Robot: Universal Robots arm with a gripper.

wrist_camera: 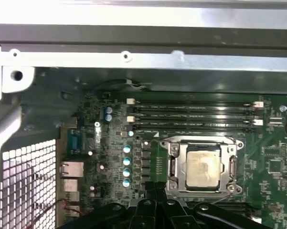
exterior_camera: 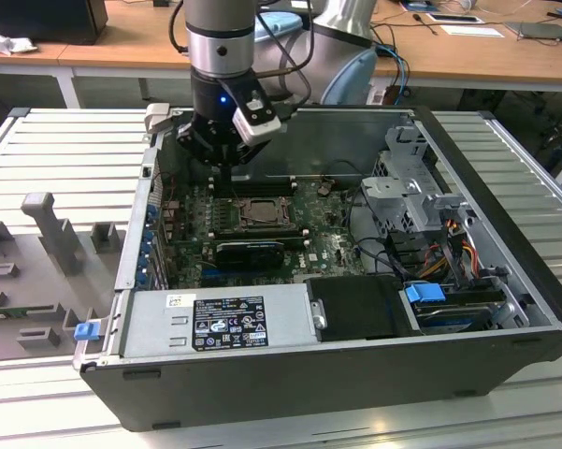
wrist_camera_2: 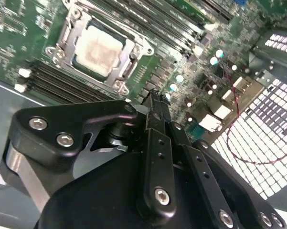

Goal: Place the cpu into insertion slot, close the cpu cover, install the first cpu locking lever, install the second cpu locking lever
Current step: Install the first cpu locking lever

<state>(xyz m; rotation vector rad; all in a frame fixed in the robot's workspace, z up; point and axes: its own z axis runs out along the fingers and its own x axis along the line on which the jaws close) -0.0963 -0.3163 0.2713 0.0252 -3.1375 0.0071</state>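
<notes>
The cpu (wrist_camera: 203, 167) lies flat in the insertion slot (exterior_camera: 226, 217) on the green board, its pale, smudged metal face (wrist_camera_2: 98, 50) turned up. The cpu cover (wrist_camera: 203, 143) is down around it as a silver frame (wrist_camera_2: 66, 39), with the chip showing through its cut-out. My gripper (wrist_camera_2: 155, 95) hangs above the board beside the socket, toward the exterior view's left and back (exterior_camera: 226, 173). Its black fingers (wrist_camera: 153, 187) are shut together with nothing between them, and they touch neither the cpu nor the cover.
Long black memory slots (wrist_camera: 191, 114) run behind the socket. The case's rear wall with its mesh grille (wrist_camera: 26, 186) is close to the gripper. A flat black panel (exterior_camera: 251, 253), the power supply (exterior_camera: 220, 323) and the drive cage with cables (exterior_camera: 430, 224) fill the case's front and right.
</notes>
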